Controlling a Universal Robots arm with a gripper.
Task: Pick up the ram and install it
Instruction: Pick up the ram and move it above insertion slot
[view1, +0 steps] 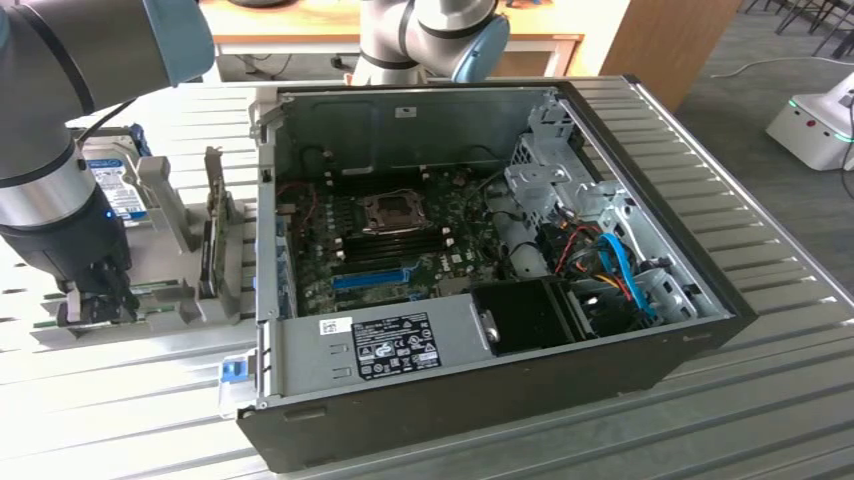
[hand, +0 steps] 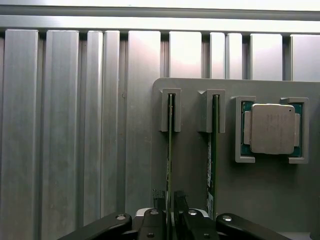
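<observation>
The gripper is hanging over the rack, fingers closed on the upright ram.

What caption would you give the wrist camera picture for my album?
Robot hand at one ram stick standing on edge in a grey holder, beside a second stick and a processor chip.
</observation>
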